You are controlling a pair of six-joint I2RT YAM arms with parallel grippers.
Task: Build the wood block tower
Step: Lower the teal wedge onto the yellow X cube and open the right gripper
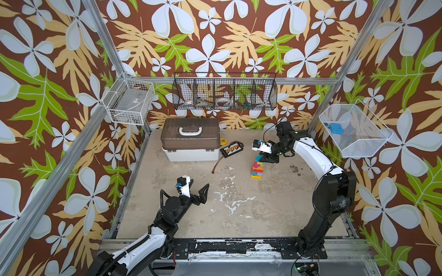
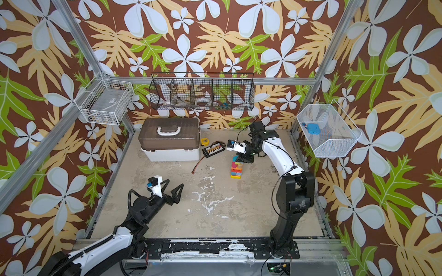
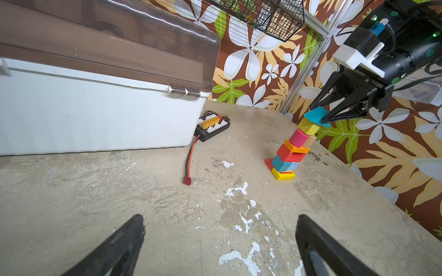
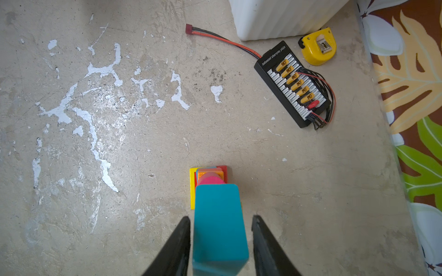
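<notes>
the tower (image 3: pixel 290 153) is seen standing on the table (image 3: pixel 167 215), right of the middle, well apart from the white case (image 3: pixel 95 107) and the connector board (image 4: pixel 293 83). the teal block (image 4: pixel 218 227) is set on its top, over a yellow block (image 3: pixel 309 127). the right gripper (image 4: pixel 221 217) is placed around that teal block with its jaws slightly parted. in the right wrist view a thin gap is shown on each side (narrower on one), so nothing is judged to be gripped. the left gripper (image 3: pixel 220 216) is spread wide and empty, low over the table.

the step in hand is judged to be the release of the top piece. it is best done if the jaws are opened evenly and the gripper is lifted straight up before any sideways travel is begun, since the layers are not squarely aligned and the tower could be toppled by a light brush.
</notes>
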